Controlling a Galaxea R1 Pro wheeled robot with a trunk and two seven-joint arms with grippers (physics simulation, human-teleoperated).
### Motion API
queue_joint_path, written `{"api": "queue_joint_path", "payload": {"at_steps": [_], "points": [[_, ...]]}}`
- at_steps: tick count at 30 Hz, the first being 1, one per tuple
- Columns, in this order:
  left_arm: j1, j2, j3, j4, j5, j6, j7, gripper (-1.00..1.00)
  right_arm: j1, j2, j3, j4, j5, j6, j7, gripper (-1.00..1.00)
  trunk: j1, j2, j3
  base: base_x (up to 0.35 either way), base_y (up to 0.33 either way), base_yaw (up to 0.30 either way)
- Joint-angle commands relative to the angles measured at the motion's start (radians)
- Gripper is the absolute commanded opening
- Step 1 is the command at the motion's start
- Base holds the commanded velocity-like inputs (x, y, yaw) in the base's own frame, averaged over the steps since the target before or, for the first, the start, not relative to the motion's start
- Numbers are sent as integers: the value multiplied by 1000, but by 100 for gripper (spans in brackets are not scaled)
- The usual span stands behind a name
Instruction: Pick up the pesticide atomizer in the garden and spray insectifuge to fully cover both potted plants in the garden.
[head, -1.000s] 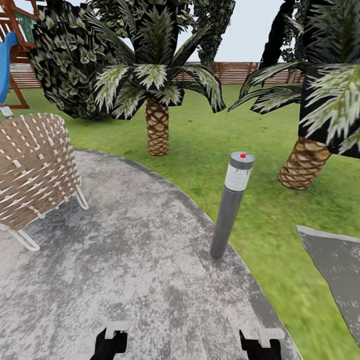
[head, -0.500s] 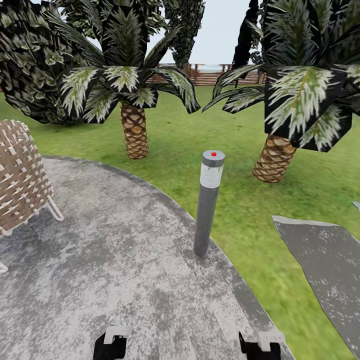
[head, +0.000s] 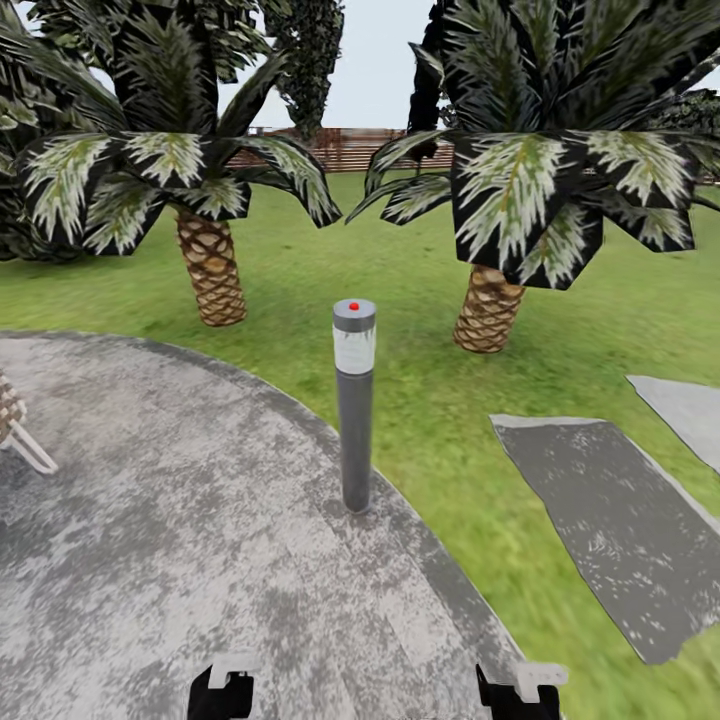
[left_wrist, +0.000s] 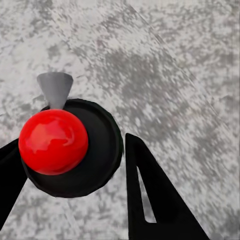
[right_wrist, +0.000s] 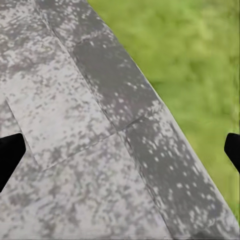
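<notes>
Head view: a grey bollard (head: 354, 400) with a red dot stands at the patio (head: 150, 520) edge; beyond it lie lawn (head: 420, 300), two palms (head: 210, 270) and stepping stones (head: 600, 510). Left gripper (left_wrist: 75, 200) and right gripper (right_wrist: 120, 150) hang over paving, fingers spread apart, holding nothing. A red ball (left_wrist: 53, 142) on a black disc shows in the left wrist view.

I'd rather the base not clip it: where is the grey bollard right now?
In the head view the bollard stands upright near centre, at the patio edge where it meets the lawn, ahead of both pincers.
</notes>
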Motion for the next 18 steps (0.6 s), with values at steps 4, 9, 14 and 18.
{"api": "queue_joint_path", "payload": {"at_steps": [4, 9, 14, 18], "points": [[0, 1, -8, 1, 5, -4, 7, -100, 0, 0, -1, -3, -2, -3, -5, 100, 0, 0, -1, 0, -266, -297], [0, 2, -8, 1, 5, -4, 7, -100, 0, 0, -7, -6, -3, -3, -7, 100, 0, 0, -1, 0, -271, -297], [2, 2, -8, 1, 5, -4, 7, -100, 0, 0, -7, -8, -4, -3, -7, 100, 0, 0, -1, 0, -271, -297], [2, 2, -8, 1, 4, -4, 7, -100, 0, 0, -8, -8, -4, -3, -7, 100, 0, 0, -1, 0, -271, -297]]}}
